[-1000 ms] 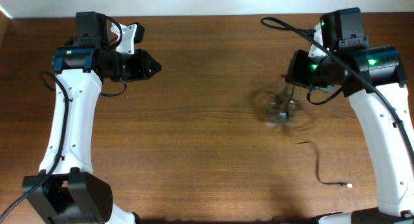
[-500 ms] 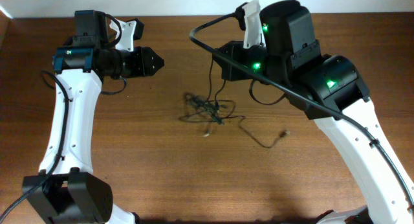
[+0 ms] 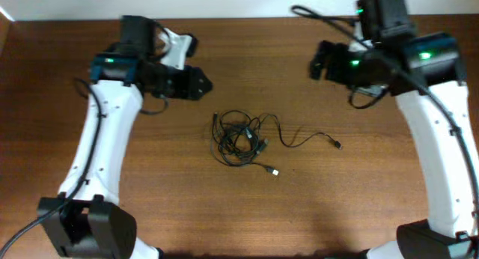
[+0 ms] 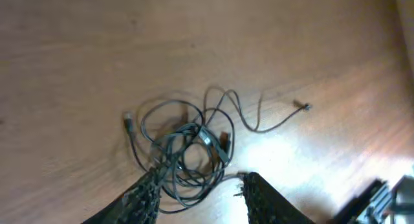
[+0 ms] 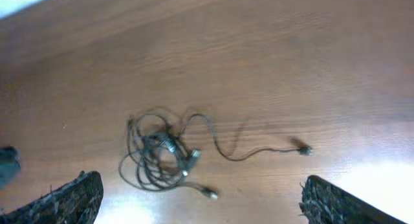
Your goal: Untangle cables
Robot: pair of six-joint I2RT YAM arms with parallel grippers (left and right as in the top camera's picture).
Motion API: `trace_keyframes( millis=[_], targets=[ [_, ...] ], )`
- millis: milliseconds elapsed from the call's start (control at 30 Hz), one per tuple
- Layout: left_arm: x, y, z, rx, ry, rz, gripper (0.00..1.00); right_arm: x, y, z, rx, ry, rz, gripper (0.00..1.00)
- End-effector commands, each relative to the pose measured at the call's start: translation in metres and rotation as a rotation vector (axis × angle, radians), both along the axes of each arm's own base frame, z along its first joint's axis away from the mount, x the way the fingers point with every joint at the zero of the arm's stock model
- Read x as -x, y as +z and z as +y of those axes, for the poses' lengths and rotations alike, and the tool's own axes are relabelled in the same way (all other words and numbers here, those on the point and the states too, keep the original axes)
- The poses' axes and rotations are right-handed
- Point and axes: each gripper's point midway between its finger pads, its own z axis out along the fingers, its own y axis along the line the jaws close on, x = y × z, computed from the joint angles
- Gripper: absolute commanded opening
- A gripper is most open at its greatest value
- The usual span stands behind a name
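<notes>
we note cables (image 3: 241,141) tangled mid-frame, touching neither gripper; left gripper (image 4: 200,180) fingers parted, right gripper (image 5: 200,182) fingers spread wide.

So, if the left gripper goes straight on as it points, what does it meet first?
Probably the tangled bundle of thin black cables on the brown wooden table; depth is unclear.

Likely a robotics lab bench: bare brown wooden tabletop (image 3: 247,214) across the frame, white robot arm (image 3: 93,158) at left edge, second arm (image 3: 441,154) at right.
</notes>
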Motion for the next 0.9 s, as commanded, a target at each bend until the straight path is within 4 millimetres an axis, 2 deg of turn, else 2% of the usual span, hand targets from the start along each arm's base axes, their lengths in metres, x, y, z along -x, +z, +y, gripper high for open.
trace_keyframes(
  millis=[0, 67, 200, 333, 433, 533, 600, 633, 667, 733, 867],
  targets=[
    [0.019, -0.041, 0.003, -0.202, 0.092, 0.087, 0.42, 0.004, 0.009, -0.019, 0.018, -0.026, -0.016, 0.99],
    [0.022, -0.056, -0.005, -0.228, 0.076, 0.088, 0.41, 0.003, 0.009, -0.020, 0.024, -0.018, -0.018, 0.99],
    [0.033, -0.072, -0.024, -0.241, 0.006, 0.092, 0.26, 0.002, 0.006, -0.020, 0.031, -0.008, -0.011, 0.99],
    [0.043, -0.105, -0.030, -0.276, -0.031, 0.097, 0.27, 0.003, 0.005, -0.020, 0.036, -0.001, -0.005, 0.99],
    [0.042, -0.120, -0.030, -0.282, -0.050, 0.077, 0.27, 0.003, 0.005, -0.020, 0.035, -0.001, -0.004, 0.99],
    [0.016, -0.127, -0.032, -0.291, -0.038, -0.020, 0.28, 0.003, 0.005, -0.020, 0.036, -0.001, -0.003, 0.99],
    [0.003, -0.142, -0.037, -0.285, -0.037, -0.035, 0.30, 0.006, 0.003, -0.020, 0.038, -0.001, 0.008, 0.99],
    [0.001, -0.156, -0.038, -0.292, -0.040, -0.013, 0.30, 0.007, 0.002, -0.021, 0.040, 0.000, 0.018, 0.99],
    [0.003, -0.172, -0.037, -0.303, -0.046, 0.023, 0.29, 0.009, 0.000, -0.021, 0.042, 0.000, 0.028, 0.99],
    [0.007, -0.188, -0.035, -0.326, -0.079, 0.054, 0.30, 0.010, 0.000, -0.021, 0.042, 0.000, 0.031, 0.99],
    [0.011, -0.196, -0.033, -0.362, -0.157, 0.046, 0.34, 0.010, 0.000, -0.021, 0.042, 0.001, 0.032, 0.99]
  ],
)
